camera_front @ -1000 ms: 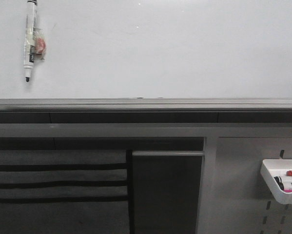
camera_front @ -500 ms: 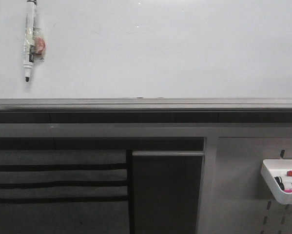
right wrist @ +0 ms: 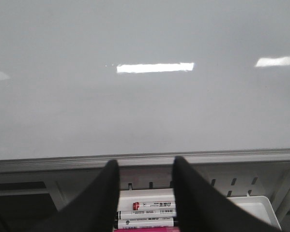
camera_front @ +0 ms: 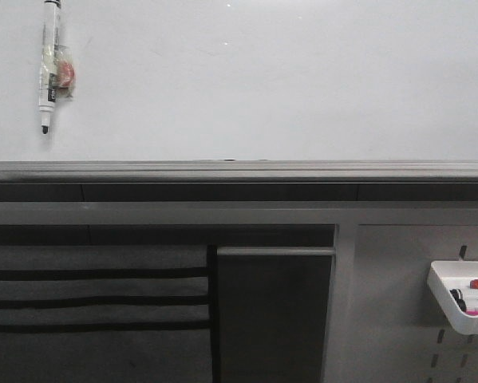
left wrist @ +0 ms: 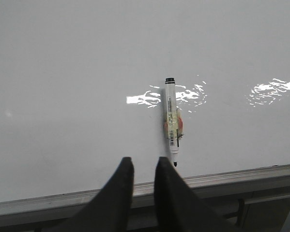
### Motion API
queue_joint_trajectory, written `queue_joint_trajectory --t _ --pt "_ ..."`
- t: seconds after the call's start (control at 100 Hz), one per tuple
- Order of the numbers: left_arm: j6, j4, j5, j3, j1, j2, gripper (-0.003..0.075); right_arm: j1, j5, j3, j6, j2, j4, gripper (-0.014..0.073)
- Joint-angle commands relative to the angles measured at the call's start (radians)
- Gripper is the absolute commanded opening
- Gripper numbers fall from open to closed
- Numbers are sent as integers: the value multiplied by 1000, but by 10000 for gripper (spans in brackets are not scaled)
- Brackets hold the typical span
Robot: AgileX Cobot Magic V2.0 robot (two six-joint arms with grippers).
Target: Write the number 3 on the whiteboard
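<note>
Left black two-fingered gripper (left wrist: 144, 169): jaws slightly apart, empty, touching nothing, near the tip of a white black-capped marker (left wrist: 171, 121) stuck upright on the large glossy white whiteboard (left wrist: 77, 87). Right black gripper (right wrist: 145, 179): parted wider (likewise empty), above a white plastic tray (right wrist: 261, 210) of markers. No 3 visible.

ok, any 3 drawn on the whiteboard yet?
No, the whiteboard is blank in the front view, with only a marker stuck to it at upper left.
</note>
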Motion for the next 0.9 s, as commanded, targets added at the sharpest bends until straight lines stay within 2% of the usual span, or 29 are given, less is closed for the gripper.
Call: queue_joint_trajectory --t 0.0,0.05,0.08,0.15,0.65,0.89 --pt "-10 -5 -82 -34 1 16 320 -3 -96 -37 -9 13 -24 377" --pt "-10 -5 -88 -34 1 16 435 -3 -98 -37 -9 13 -24 389" --pt "-10 -5 -88 -34 1 16 478 -3 -98 -37 -9 13 -24 386" --pt "-10 -5 -88 -34 1 16 526 -3 -98 -37 -9 13 -24 383" --pt "-10 -22 -99 -28 1 32 428 -3 -98 -37 -9 13 -24 383" --pt "-10 -27 -93 -29 -11 156 367 -3 -98 -37 -9 13 -24 383"
